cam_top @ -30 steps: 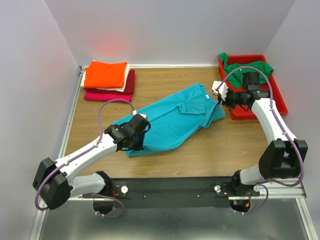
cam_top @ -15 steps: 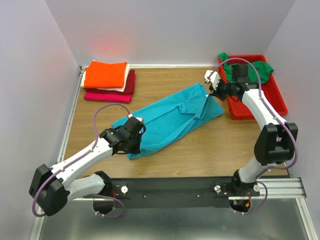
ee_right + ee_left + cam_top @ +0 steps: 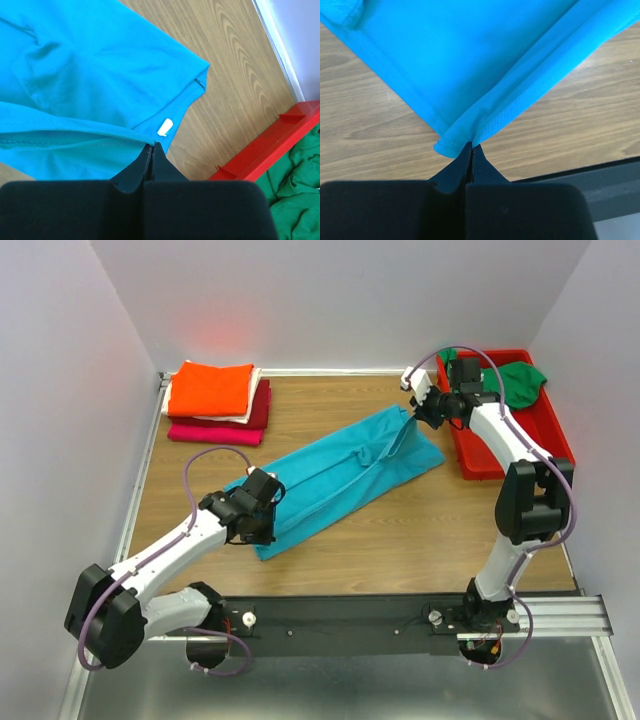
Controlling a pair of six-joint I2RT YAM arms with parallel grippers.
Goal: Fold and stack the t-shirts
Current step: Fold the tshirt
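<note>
The teal t-shirt [image 3: 335, 475] is drawn tauter and narrower across the table [image 3: 420, 535] than a second ago, its near corner pinched in the closed left gripper [image 3: 471, 146], its far edge in the closed right gripper [image 3: 152, 146], since moved back

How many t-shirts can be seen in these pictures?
6: teal t-shirt mid-table; green t-shirt in the red bin; orange, white, dark red and magenta t-shirts stacked far left. More may be hidden.
</note>
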